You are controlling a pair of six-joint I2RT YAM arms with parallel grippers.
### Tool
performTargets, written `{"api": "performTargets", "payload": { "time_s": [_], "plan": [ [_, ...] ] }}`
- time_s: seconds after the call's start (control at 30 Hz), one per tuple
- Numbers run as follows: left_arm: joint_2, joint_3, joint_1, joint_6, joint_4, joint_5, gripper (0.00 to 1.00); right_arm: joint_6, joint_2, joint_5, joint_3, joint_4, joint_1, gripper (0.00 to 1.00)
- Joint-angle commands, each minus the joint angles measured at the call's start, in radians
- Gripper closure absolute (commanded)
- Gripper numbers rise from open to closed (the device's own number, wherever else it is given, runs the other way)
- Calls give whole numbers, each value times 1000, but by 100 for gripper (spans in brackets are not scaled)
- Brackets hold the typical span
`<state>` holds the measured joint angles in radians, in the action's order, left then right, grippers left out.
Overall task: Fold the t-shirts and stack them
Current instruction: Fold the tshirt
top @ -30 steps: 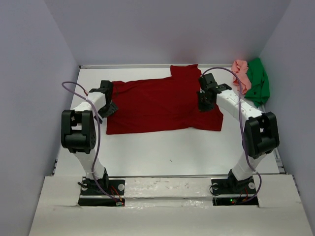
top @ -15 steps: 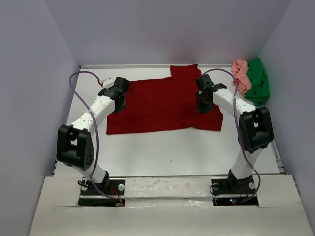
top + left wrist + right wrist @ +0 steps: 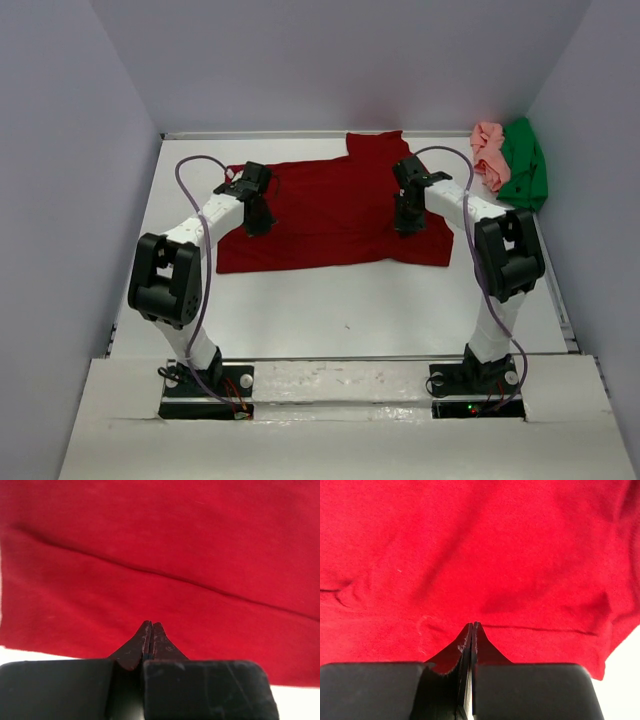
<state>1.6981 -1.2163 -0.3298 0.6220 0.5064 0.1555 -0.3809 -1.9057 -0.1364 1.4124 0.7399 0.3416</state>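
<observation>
The dark red t-shirt (image 3: 330, 210) lies spread flat across the back of the white table (image 3: 340, 300), one sleeve pointing to the far edge. My left gripper (image 3: 258, 222) stands shut over its left part, tips together above the cloth (image 3: 200, 540) near a fold line, with no cloth seen between them (image 3: 151, 625). My right gripper (image 3: 402, 222) is shut over the shirt's right part (image 3: 470, 540), its tips (image 3: 472, 625) closed just before a crease. The pale pink t-shirt (image 3: 489, 152) and bright green t-shirt (image 3: 524, 165) lie crumpled at the back right corner.
Grey walls close the table in on the left, back and right. Both arms' bases sit on the near ledge (image 3: 340, 385). Bare white tabletop stretches between the red shirt's front edge and the ledge.
My left arm swung rightward from the shirt's left edge onto the cloth, and its gripper closed from open to shut. The right gripper shifted slightly left and stayed shut.
</observation>
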Motion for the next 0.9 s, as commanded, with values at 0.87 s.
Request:
{"api": "performTargets", "payload": {
  "time_s": [0.87],
  "plan": [
    [123, 105, 60, -28, -65, -283, 100, -173, 20, -15, -251, -103, 28, 100]
  ]
}}
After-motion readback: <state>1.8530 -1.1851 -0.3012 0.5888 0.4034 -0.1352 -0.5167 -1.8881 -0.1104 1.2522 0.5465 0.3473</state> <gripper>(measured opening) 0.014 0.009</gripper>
